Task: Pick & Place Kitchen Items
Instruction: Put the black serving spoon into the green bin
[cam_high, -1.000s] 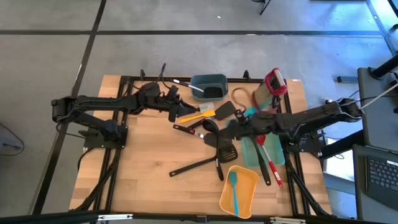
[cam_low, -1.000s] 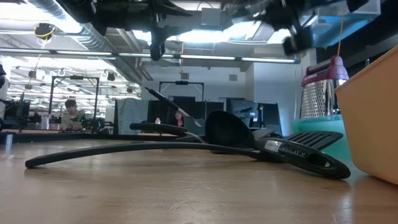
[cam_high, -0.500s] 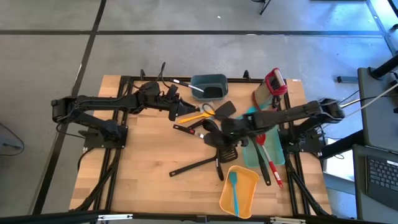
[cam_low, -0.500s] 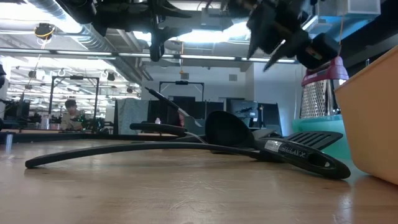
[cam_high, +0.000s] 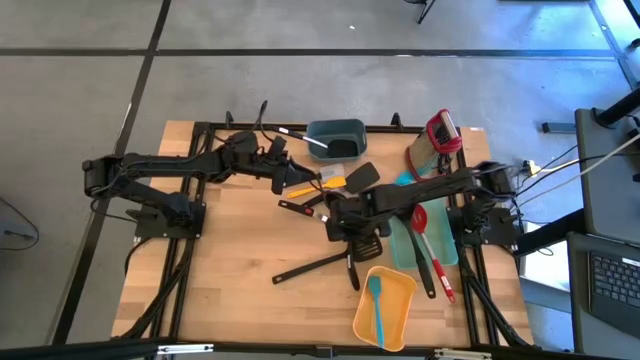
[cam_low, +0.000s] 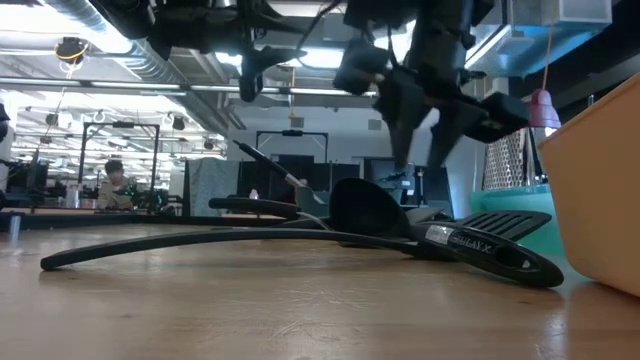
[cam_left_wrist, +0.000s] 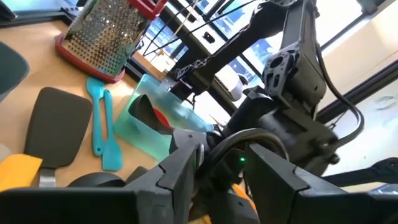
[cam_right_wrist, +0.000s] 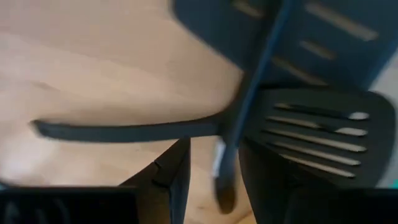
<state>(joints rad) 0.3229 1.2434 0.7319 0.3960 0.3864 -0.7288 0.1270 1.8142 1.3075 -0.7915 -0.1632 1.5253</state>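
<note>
Kitchen items (cam_high: 352, 232): black turners and ladles piled at the table's (cam_high: 230, 260) centre, a red spoon (cam_high: 419, 217) on a teal tray (cam_high: 403, 245) to the right, one teal spatula (cam_high: 375, 300) in an orange bin (cam_high: 398, 318). Right gripper (cam_high: 335, 212): above the black pile, fingers apart, a slotted turner (cam_right_wrist: 317, 138) just beyond them, nothing held. Left gripper (cam_high: 298, 178): near the grey bin (cam_high: 335, 133), fingers parted, beside an orange-headed spatula (cam_high: 312, 186); grip cannot be told.

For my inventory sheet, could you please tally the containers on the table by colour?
Dark grey-blue plastic bin: 1
Orange plastic bin: 1
Translucent teal plastic tray: 1
Total: 3
</note>
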